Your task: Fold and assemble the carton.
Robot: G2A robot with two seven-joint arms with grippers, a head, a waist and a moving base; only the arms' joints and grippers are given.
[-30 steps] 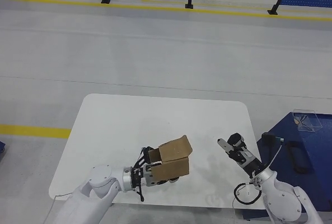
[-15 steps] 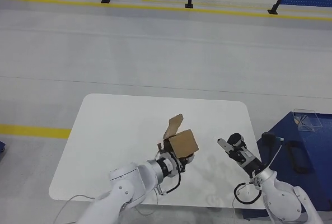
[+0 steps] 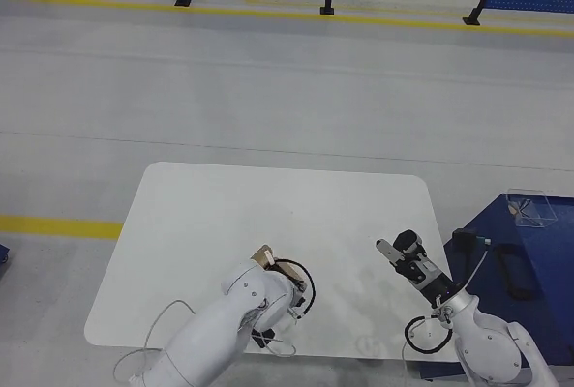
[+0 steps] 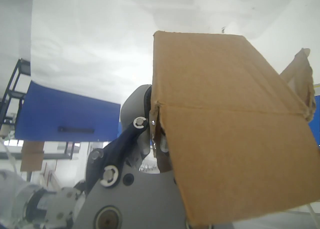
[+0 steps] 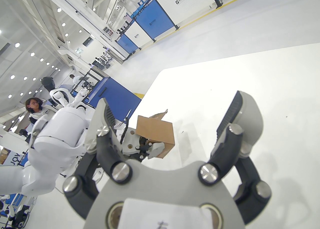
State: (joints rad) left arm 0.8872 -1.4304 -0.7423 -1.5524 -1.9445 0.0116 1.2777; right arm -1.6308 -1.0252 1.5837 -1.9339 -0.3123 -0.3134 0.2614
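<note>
White bench [image 3: 219, 203], rounded corners, standing on the pale floor [image 3: 267, 87], yellow line [image 3: 45, 225] running off to its left. Over its near middle, the carton [image 5: 155, 131]: touching the surface or lifted just clear, can't tell.

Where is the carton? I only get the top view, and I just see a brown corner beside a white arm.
Observer: It is hidden under that arm. The right wrist view shows the left gripper clamped on the carton.
Operator: Is it closed up yet?
Observer: No. In the left wrist view a flap sticks out loose at one end.
Operator: And the other claw?
Observer: The right gripper has its jaws wide apart with nothing between them, and it is well clear of the carton.
</note>
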